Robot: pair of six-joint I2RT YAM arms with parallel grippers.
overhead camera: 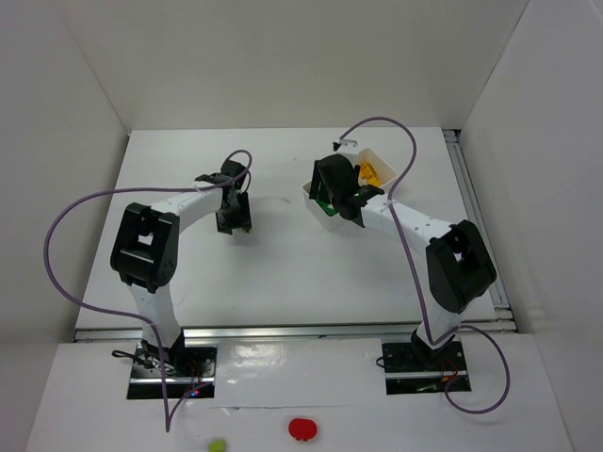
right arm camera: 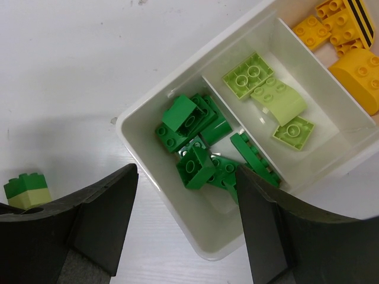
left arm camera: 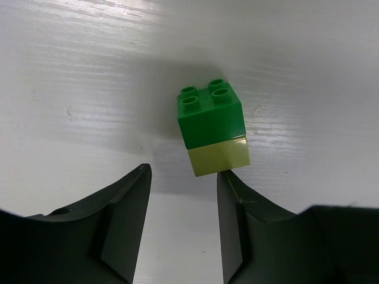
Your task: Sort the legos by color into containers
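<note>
Left gripper (left arm camera: 183,176): jaws about half apart, nothing between them. The stack (left arm camera: 212,127) is on the table at 1 o'clock off the tips, outside the gap. It's a green brick (left arm camera: 208,112) pressed onto a lime brick (left arm camera: 219,157). My right-hand finger (left arm camera: 228,195) is touching the lime corner or just beside it, can't tell which.

Right gripper (right arm camera: 186,173): jaws wide, empty, hanging over the tray (right arm camera: 142,148). Greens (right arm camera: 195,148) are in the 9 o'clock bin, limes (right arm camera: 266,100) in the middle, yellows (right arm camera: 343,41) at 3 o'clock.

Risks as I see them:
- Stack is off-centre. If I close from here, that finger shoves the corner and spins or tips it instead of clamping.
- Two colours are joined. Dropped whole, it mis-sorts whichever bin I pick, so it needs splitting first.
- A pinch on the lime only may pop the green off.
- Right arm covers the tray, so there's a clash if I bring the left arm in.
</note>
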